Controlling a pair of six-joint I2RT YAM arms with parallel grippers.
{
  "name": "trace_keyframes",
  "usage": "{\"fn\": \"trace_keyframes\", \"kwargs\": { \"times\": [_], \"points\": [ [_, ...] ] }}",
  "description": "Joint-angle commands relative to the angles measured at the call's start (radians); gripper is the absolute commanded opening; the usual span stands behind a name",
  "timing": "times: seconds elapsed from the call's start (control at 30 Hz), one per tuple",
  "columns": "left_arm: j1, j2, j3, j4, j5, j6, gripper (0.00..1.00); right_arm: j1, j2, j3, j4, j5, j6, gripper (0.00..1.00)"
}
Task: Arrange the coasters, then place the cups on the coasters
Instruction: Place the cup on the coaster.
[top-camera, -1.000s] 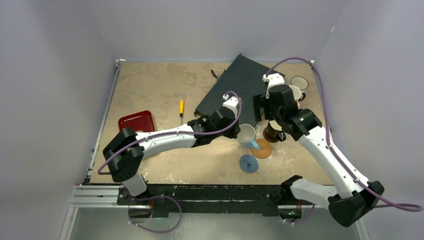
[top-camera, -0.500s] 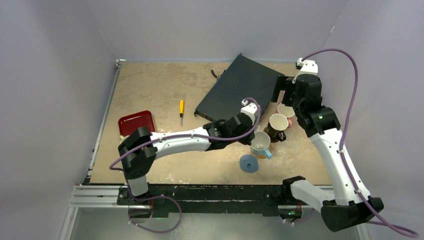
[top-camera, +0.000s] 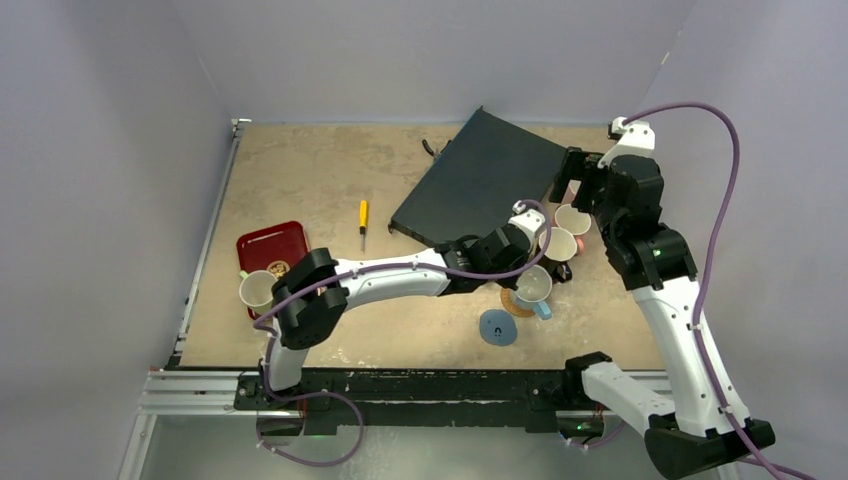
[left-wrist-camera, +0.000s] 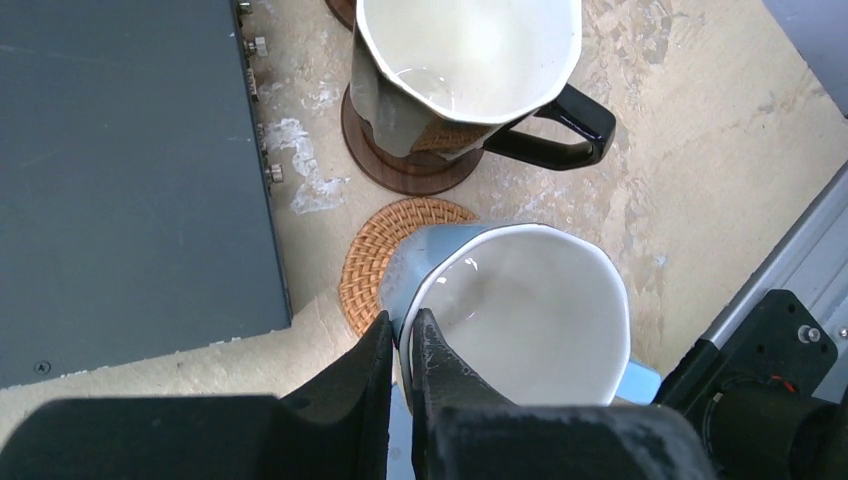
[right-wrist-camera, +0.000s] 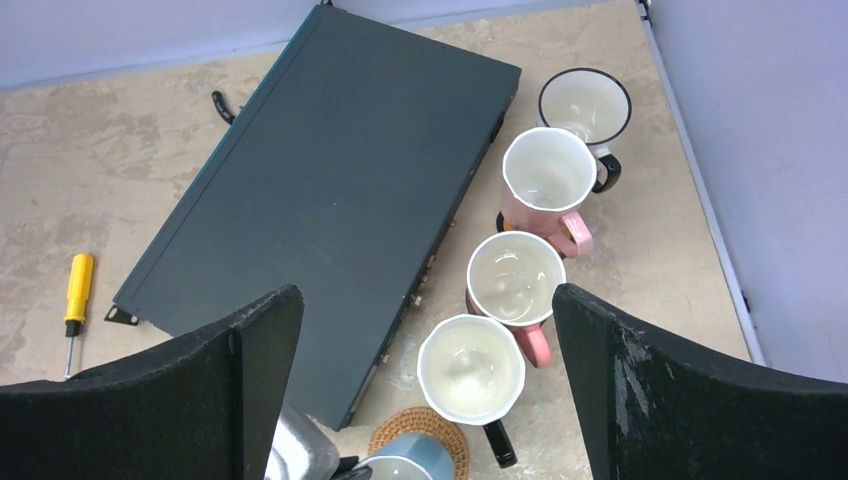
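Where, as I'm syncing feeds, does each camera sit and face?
Top external: above and behind, facing down at tan table; left arm, right arm show.
Left wrist: faces down past left gripper, shut on light blue ceramic mug over round woven coaster.
Right wrist: high, faces down at dark flat box; right gripper open.
Shared: both wrist views show that mug and coaster.

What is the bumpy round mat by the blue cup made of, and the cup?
The mat looks like woven rattan or wicker, matte: tan strands braided in rings. The blue cup looks like glazed ceramic: its smooth cream inside shines with bright spots.
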Motion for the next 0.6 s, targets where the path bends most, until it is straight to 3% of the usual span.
{"fn": "trace_keyframes", "kwargs": {
  "times": [0.0, 0.57],
  "points": [
    [-0.001, 0.005, 0.106, 0.046, -0.023, 0.021, 0.00, -0.002, -0.020, 0.036, 0.019, -0.004, -0.005, 0.98],
    [0.001, 0.049, 0.171, -0.030, -0.071, 0.032, 0.00, -0.002, -0.021, 0.027, 0.014, -0.004, -0.013, 0.98]
  ]
}}
